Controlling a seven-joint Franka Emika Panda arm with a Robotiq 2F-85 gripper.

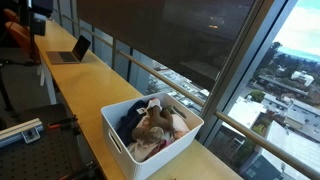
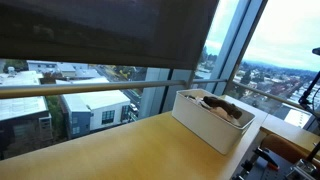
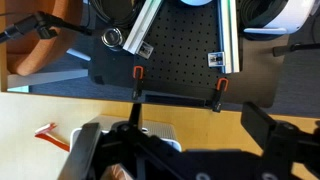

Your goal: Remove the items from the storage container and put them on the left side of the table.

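Pincer point(image 3: 185, 160): shown in the wrist view, entering from the bottom edge; spread wide, with dark fingers point(image 3: 85, 152) far out toward either side; gripping nothing that can be made out.
Pincer position: hanging high up, off to the side of the storage container point(image 3: 150, 128), with the white rim seen beyond the fingers.
Storage container: white, rectangular, open at the top; standing on the table in both exterior views point(image 1: 115, 128) point(image 2: 200, 125), close to the window side.
Items: a heap of soft things in dark blue, brown, white and pink, filling the container up to the rim point(image 1: 152, 125); only a brown top peeking over the rim from the lower angle point(image 2: 220, 103); a pinkish patch at the bottom edge of the wrist view point(image 3: 120, 172); all inside the container, none on the wood.
Table: long, light wood, running along the glass wall point(image 1: 80, 85) point(image 2: 110, 150); a tan strip in the wrist view point(image 3: 25, 120).
Laptop point(image 1: 72, 50): open, at the far end of the table, well apart from the container.
Small red thing point(image 3: 50, 135): lying on the table near the container, toward the picture's left edge; too small to identify.
Black perforated plate point(image 3: 175, 60): beyond the table edge in the wrist view, carrying aluminium rails point(image 3: 145, 25); orange-tipped clamps point(image 3: 137, 72) at its near edge.
Blind point(image 2: 100, 30): dark, drawn partway down the window.
Outside: city buildings point(image 1: 285, 110) far below the glass.
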